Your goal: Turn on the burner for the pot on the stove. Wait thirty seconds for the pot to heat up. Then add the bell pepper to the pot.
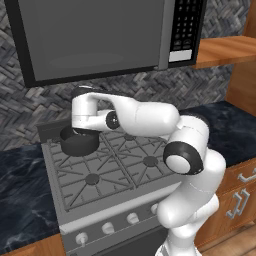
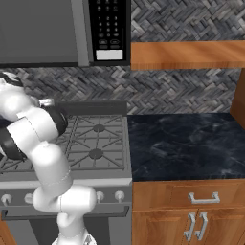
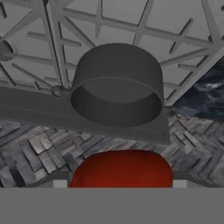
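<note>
Red fills the foot of the hand view: the bell pepper (image 3: 121,168) is seen there as a broad rounded lump between the two finger tips of the gripper (image 3: 120,183), which stand wide on either side of it, so the pepper is judged to be held in a wide grip and not yet released. Beyond it in that view the pot (image 3: 116,89) is seen with its mouth open and its inside empty, standing on the dark grates of the stove (image 3: 131,30). In the left base view the pot (image 1: 79,141) is found on the rear left section of the grates, and the white arm is stretched over the stove (image 1: 115,170) with its hand directly above the pot, so the carrying of the pepper is judged to be nearly complete. Whether the burner under the pot has been lit cannot be told, since it is hidden by the pot and no flame is shown; the knobs (image 1: 108,228) along the front edge are too small for their setting to be read. What is left, as far as can be judged, is the lowering of the hand towards the pot's mouth and the parting of the fingers, so that the pepper is dropped inside.
</note>
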Available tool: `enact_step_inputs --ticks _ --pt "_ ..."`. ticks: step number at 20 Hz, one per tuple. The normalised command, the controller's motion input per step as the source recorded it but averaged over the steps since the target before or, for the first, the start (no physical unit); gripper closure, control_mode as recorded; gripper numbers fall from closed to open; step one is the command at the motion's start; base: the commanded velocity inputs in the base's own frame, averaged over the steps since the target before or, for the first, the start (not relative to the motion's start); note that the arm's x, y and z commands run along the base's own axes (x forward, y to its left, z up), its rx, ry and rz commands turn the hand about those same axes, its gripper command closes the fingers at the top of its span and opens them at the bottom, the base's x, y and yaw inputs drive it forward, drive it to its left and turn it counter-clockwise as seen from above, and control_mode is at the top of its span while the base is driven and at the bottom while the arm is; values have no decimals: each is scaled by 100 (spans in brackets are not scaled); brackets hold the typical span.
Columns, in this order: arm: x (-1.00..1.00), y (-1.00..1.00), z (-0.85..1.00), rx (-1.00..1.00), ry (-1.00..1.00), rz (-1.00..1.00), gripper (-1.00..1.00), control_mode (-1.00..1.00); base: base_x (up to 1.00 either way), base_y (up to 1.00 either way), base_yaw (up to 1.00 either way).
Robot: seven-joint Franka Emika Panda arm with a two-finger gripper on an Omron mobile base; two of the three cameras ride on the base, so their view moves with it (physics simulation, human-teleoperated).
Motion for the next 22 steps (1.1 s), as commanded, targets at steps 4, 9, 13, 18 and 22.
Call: enact_step_inputs --ticks 4,9,13,18,22 --pt "0 12 -2 16 31 0 100 -100 0 0 0" --pt "12 3 0 3 10 0 100 -100 0 0 0" --pt "20 0 5 0 0 0 100 -100 0 0 0" --pt "13 0 0 0 0 0 100 -100 0 0 0" --pt "17 0 0 0 0 0 100 -100 0 0 0"
